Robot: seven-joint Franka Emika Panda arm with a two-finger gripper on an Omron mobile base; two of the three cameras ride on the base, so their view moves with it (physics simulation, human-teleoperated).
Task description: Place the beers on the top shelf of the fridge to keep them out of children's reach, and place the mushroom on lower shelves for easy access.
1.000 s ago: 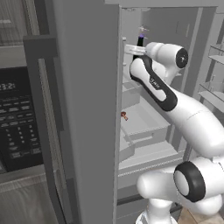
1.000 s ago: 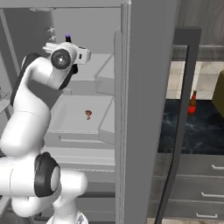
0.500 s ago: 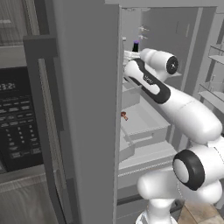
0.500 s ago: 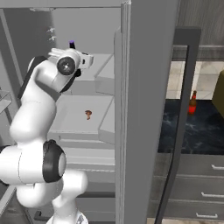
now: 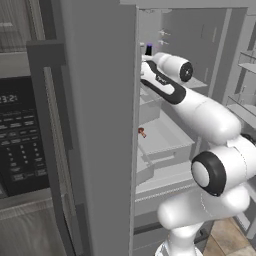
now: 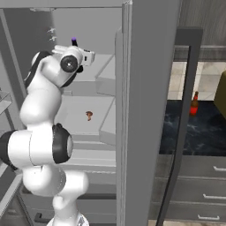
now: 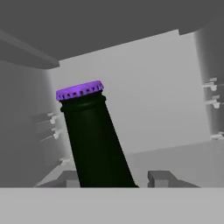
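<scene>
Holding: our gripper [image 7: 118,177] clenched the green beer [image 7: 94,140], high inside the fridge [image 5: 100,125].
Done: mushroom [image 6: 88,115] lay low at 6 o'clock.
Left: brown beer [image 6: 194,103], 3 o'clock counter.

Inside the fridge [image 6: 145,88]: 1 bottle [image 7: 94,140] up by its top shelf [image 6: 99,62], mushroom [image 6: 89,115] on a lower shelf [image 6: 75,119], other bottle [image 6: 194,103] outside, right of it.

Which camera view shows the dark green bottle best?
The hand view: the green bottle fills the middle, neck and purple cap clear. In both base views the arm hides it; just its cap and neck peek out.
</scene>
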